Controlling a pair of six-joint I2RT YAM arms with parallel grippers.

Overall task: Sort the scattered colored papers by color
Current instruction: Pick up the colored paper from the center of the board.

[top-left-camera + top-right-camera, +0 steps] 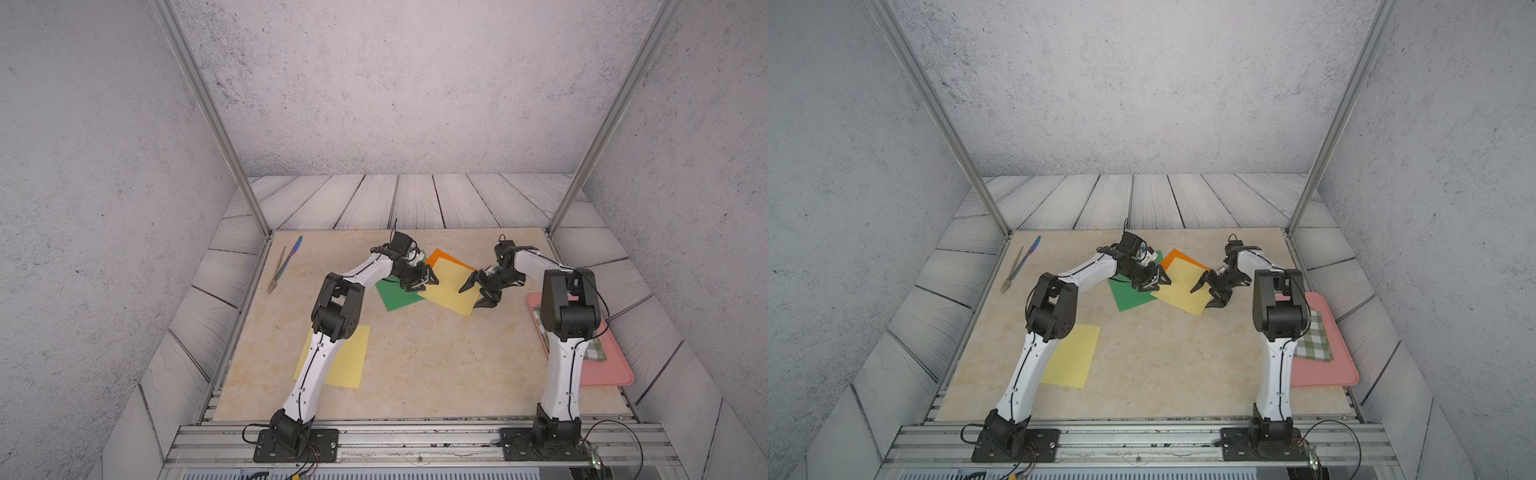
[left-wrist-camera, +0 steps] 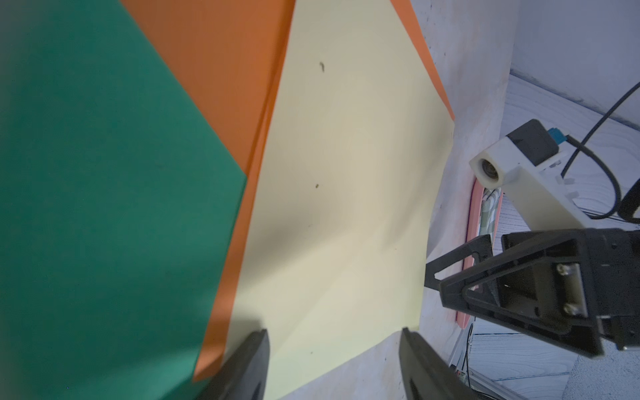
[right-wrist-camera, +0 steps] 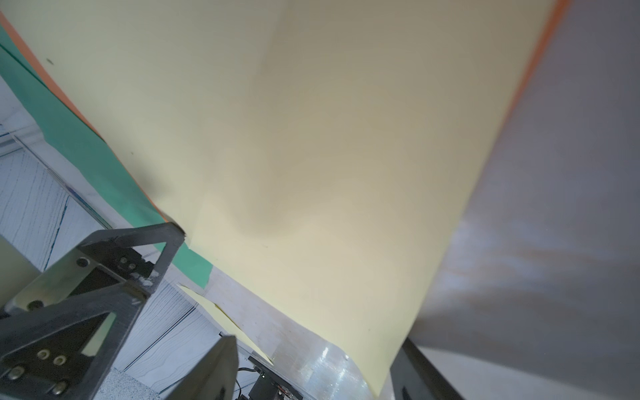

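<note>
A pale yellow paper (image 1: 451, 291) lies mid-table over an orange paper (image 1: 440, 255), next to a green paper (image 1: 395, 297). A second yellow paper (image 1: 349, 357) lies near the front left, partly under my left arm. My left gripper (image 1: 430, 279) is open at the middle yellow sheet's left side, and in the left wrist view its jaws (image 2: 333, 332) straddle that sheet's near corner. My right gripper (image 1: 468, 299) is open at the same sheet's right corner (image 3: 377, 381), one finger (image 3: 412, 367) beside it. Neither holds anything.
A pink tray (image 1: 611, 372) with a green-and-white checked cloth (image 1: 594, 349) sits at the right edge behind my right arm. A fork (image 1: 276, 270) and a blue-handled knife (image 1: 291, 255) lie at the back left. Metal frame posts stand at the back corners.
</note>
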